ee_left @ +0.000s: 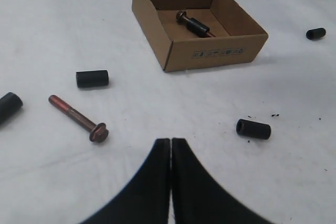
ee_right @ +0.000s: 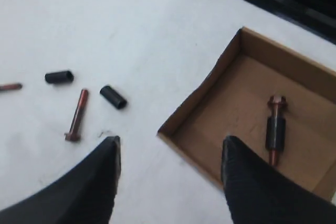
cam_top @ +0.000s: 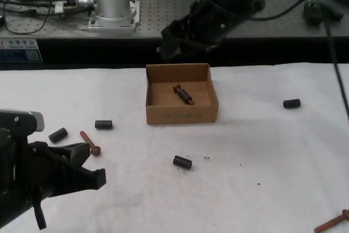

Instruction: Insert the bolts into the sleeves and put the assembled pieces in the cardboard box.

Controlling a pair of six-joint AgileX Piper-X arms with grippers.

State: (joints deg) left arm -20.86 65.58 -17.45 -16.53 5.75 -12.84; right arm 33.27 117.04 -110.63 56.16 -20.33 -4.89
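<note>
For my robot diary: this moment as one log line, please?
left gripper shut | right gripper open | cardboard box: one assembled piece

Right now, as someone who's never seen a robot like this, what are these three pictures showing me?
Two robot arms work at a white bench. One picture looks down from behind them; the other two come from cameras on each arm's wrist. The left claw is shut and empty. The right claw is open and empty, near the cardboard box. Inside the box lies one assembled piece, a bolt pushed into a sleeve. Loose on the bench: four black sleeves and three copper-coloured bolts.
</note>
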